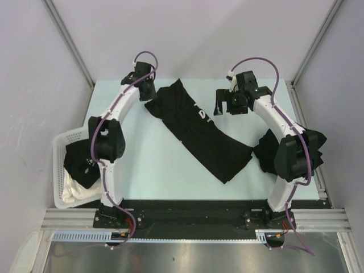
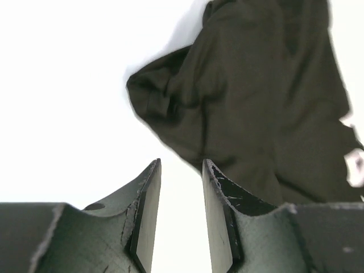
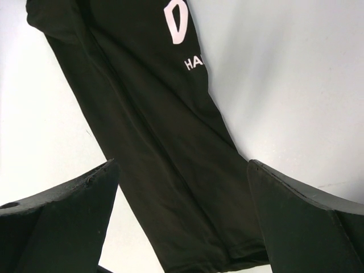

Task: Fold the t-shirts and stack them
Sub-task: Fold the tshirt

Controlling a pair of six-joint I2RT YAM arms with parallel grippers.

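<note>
Have left gripper (image 2: 181,165) part open, nothing between jaws, t-shirt (image 1: 199,133) just ahead and right of its tips; right gripper (image 3: 182,165) at full spread, empty, hanging over same t-shirt's long strip; dark t-shirt heap (image 1: 260,152) well behind it

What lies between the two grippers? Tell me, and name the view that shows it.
The far end of the spread black t-shirt lies between the left gripper and the right gripper. The top external view shows it.
</note>
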